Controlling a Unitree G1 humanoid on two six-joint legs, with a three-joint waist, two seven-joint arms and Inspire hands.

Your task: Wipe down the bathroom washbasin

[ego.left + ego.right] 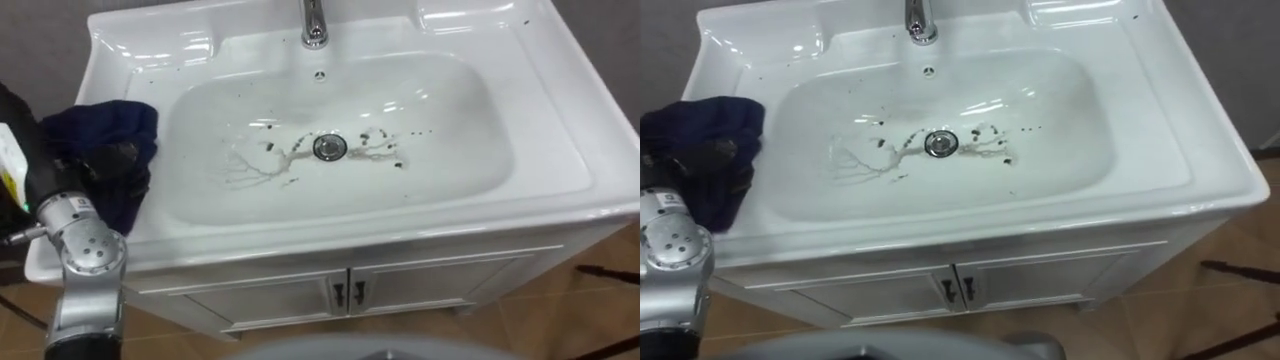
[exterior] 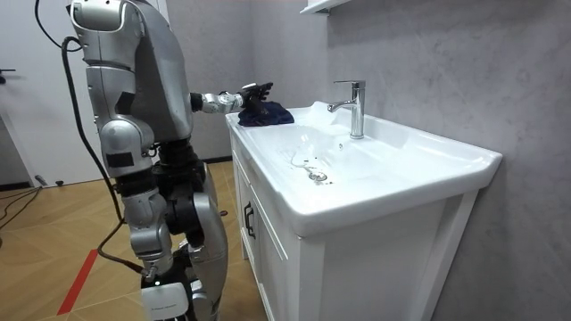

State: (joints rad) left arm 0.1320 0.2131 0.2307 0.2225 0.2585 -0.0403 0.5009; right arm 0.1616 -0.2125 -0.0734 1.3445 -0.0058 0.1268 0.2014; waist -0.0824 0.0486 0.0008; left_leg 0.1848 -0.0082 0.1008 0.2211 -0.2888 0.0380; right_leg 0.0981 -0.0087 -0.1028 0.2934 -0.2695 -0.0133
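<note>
My left hand (image 1: 108,160) hovers over the dark cloth (image 1: 125,122) at the basin's (image 1: 455,130) nine o'clock rim; it is open. I'd secure the cloth, then sweep flat toward three o'clock through the dirt streaks (image 1: 262,168) around the drain (image 1: 329,147).

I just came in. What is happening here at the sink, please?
A humanoid robot stands in front of a white basin on a cabinet. Its left hand hovers over a dark blue cloth, which sits on the basin's left rim, beside the bowl. Dark dirt streaks spread around the drain, so the bowl is not yet wiped clean. The tap stands at the back.
</note>
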